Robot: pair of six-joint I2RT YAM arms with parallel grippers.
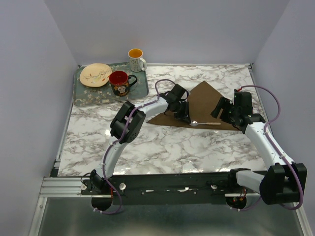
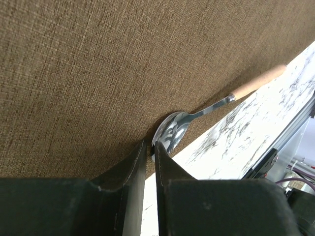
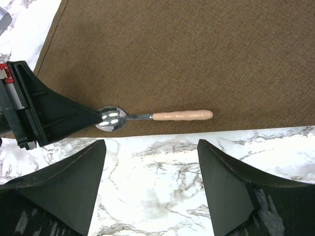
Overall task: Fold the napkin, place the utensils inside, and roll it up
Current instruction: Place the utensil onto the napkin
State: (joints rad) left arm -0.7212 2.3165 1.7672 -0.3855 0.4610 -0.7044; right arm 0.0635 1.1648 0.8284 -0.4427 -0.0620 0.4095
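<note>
Now the spoon (image 1: pixel 205 123) lies along the lower edge of the napkin (image 1: pixel 202 101). At its bowl the left gripper (image 2: pixel 150 147) is nearly clenched, grip unclear. The right gripper (image 3: pixel 151 143) gapes wide.

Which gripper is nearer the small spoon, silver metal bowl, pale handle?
Left. The left gripper has its tips at the spoon bowl, at the edge of the dark brown cloth napkin; grip unclear. The right gripper hangs open near the handle, not touching it.
</note>
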